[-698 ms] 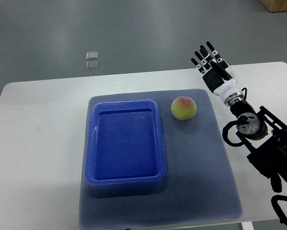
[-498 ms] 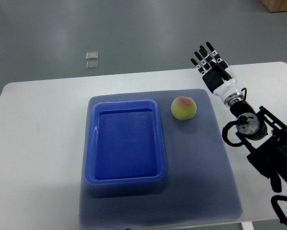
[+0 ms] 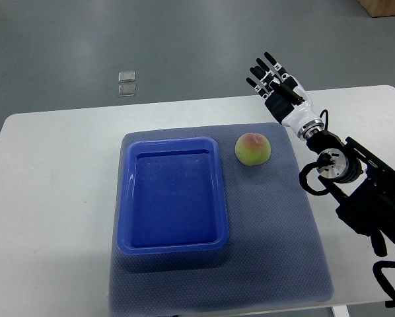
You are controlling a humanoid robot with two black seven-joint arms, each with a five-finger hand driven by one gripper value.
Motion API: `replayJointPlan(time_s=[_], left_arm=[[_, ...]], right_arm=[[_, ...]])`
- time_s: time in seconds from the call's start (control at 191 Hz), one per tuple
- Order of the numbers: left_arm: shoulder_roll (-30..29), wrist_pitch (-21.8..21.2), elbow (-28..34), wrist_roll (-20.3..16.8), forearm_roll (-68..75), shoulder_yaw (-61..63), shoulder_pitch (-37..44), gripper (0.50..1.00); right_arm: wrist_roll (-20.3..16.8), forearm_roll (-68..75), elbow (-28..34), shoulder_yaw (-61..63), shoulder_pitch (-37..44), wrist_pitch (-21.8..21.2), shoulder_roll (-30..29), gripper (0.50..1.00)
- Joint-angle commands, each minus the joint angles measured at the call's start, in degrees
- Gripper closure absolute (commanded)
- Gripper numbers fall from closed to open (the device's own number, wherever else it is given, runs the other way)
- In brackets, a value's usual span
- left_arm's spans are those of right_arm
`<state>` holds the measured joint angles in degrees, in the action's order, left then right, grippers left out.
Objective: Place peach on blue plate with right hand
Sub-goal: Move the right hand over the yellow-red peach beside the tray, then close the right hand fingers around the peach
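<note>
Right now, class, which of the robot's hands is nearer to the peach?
Right. The right hand hovers open beyond the peach, up and to its right, not touching it. The left hand is not in view.

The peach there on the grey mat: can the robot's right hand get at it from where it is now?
Probably yes. The peach sits alone on the grey mat, beside the blue plate, not in it. The right hand hovers open beyond it to the right, with nothing between them.
</note>
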<state>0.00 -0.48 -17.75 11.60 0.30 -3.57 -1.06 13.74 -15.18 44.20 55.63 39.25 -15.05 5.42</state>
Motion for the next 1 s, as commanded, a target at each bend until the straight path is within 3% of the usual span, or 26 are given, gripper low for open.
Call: replayJointPlan(time_s=[0.0, 0.121, 0.126, 0.236, 0.288, 0.299, 0.477, 0.587, 0.64, 0.645, 0.656, 0.755, 0.997], left_arm=[[0.0, 0.3, 0.0, 0.0, 0.0, 0.0, 0.0, 0.500], [0.0, 0.4, -0.1, -0.1, 0.1, 0.0, 0.0, 0.500], [0.0, 0.4, 0.0, -0.1, 0.1, 0.0, 0.0, 0.500], [0.0, 0.5, 0.0, -0.1, 0.0, 0.1, 0.0, 0.500], [0.0, 0.5, 0.0, -0.1, 0.0, 0.1, 0.0, 0.500], [0.0, 0.5, -0.1, -0.1, 0.1, 0.1, 0.0, 0.500], [0.0, 0.7, -0.2, -0.1, 0.3, 0.1, 0.0, 0.500], [0.0, 0.7, -0.2, -0.1, 0.4, 0.1, -0.1, 0.500], [0.0, 0.7, -0.2, -0.1, 0.4, 0.1, -0.1, 0.500], [0.0, 0.7, -0.2, -0.1, 0.3, 0.1, -0.1, 0.500], [0.0, 0.7, -0.2, -0.1, 0.3, 0.1, -0.1, 0.500], [0.0, 0.7, -0.1, -0.1, 0.2, 0.1, -0.1, 0.500], [0.0, 0.7, -0.1, -0.1, 0.1, 0.0, -0.1, 0.500]], right_arm=[[-0.2, -5.1, -0.1, -4.6, 2.8, 0.0, 1.6, 0.568], [-0.5, -12.9, -0.1, -9.8, 6.1, 0.0, 3.6, 0.568], [-0.6, -18.7, 0.0, -14.2, 8.7, -0.1, 5.1, 0.570], [-0.6, -29.9, 0.0, -25.2, 16.0, -1.1, 9.3, 0.568], [-0.6, -29.9, 0.0, -25.2, 16.0, -1.1, 9.3, 0.568], [-0.6, -33.7, 0.1, -34.9, 22.3, -1.8, 12.0, 0.568], [-1.0, -35.3, 5.5, -61.4, 41.4, -8.1, 17.2, 0.568], [-6.9, -34.9, 8.5, -72.6, 51.0, -12.9, 16.8, 0.568], [-6.9, -34.9, 8.5, -72.6, 51.0, -12.9, 16.8, 0.568], [-10.1, -34.9, 9.2, -75.4, 53.0, -14.8, 16.2, 0.568], [-10.7, -34.9, 9.3, -75.8, 53.3, -15.1, 16.0, 0.568], [-13.9, -34.8, 9.5, -77.2, 53.6, -15.6, 14.2, 0.568], [-13.8, -35.1, 8.5, -77.1, 50.9, -12.4, 12.0, 0.570]])
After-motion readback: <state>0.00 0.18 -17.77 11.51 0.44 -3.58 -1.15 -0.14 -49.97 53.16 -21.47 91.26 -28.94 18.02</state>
